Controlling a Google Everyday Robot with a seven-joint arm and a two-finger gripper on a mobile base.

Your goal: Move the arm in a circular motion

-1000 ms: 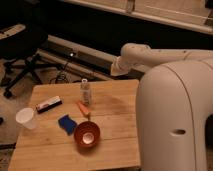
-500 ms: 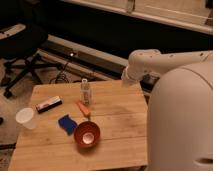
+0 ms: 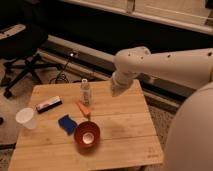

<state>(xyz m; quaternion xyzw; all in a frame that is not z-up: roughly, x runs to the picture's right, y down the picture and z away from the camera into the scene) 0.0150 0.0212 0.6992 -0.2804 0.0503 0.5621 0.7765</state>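
Note:
The cream-white arm (image 3: 170,62) reaches in from the right, above the wooden table's (image 3: 120,127) far right part. Its bulbous joint (image 3: 131,61) bends down into a narrower wrist. The gripper (image 3: 116,88) hangs at the wrist's end, just over the table's back edge, right of a small clear bottle (image 3: 86,91). It touches nothing that I can see. The arm's thick base segment (image 3: 192,135) fills the lower right corner.
On the table lie an orange carrot-like piece (image 3: 82,107), a blue sponge (image 3: 66,123), a red bowl (image 3: 87,134), a white cup (image 3: 26,118) and a dark snack bar (image 3: 49,104). An office chair (image 3: 22,55) stands at far left. Cables run along the floor behind.
The arm's joint swung right half a second ago and has now come back left. The upper segment stretches more level, and less of the bulky body covers the table's right side.

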